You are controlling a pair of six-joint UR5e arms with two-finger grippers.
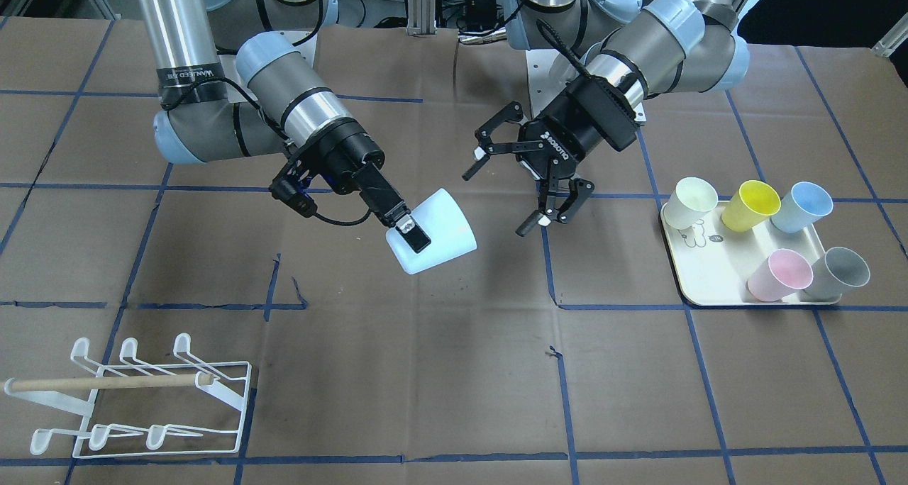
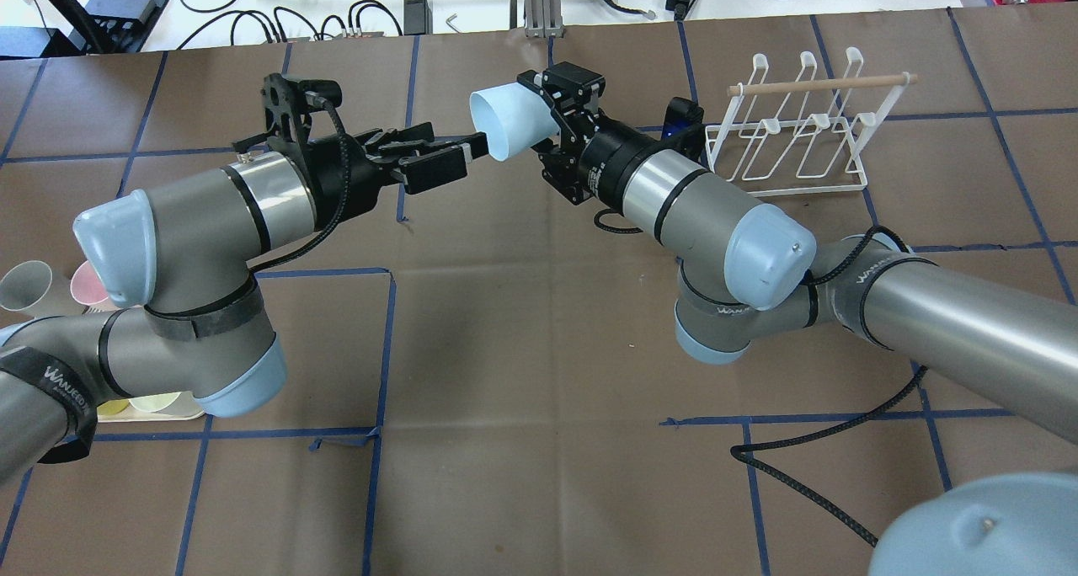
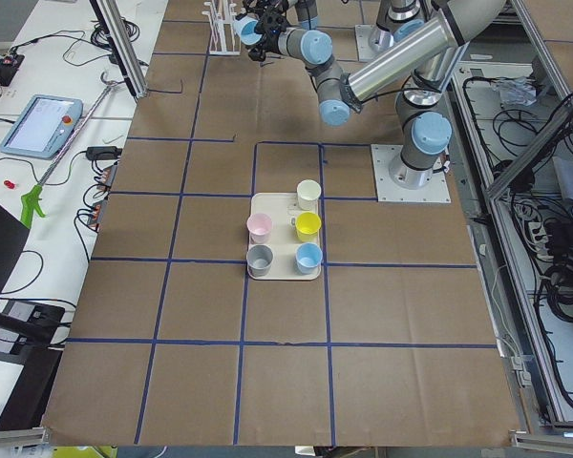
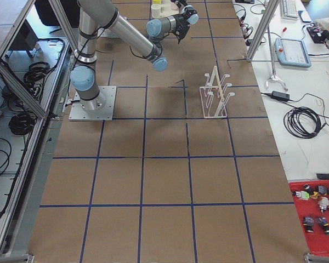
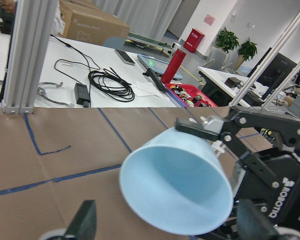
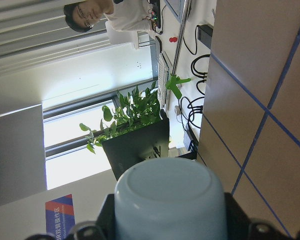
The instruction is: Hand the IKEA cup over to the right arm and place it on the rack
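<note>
The pale blue cup (image 1: 443, 230) hangs tilted in mid-air over the middle of the table. The right gripper (image 1: 418, 238) is clamped across it near its base. The left gripper (image 1: 496, 203) is spread wide and empty, just beside the cup's mouth. From overhead its fingers seem to meet the rim, but the front view shows a gap. The rack (image 1: 142, 400) stands well apart.

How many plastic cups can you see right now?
6. Five on the cream rectangular tray: cream cup, yellow cup, blue cup, pink cup, grey cup. The right end effector holds one pale blue plastic cup. None looks hidden.
</note>
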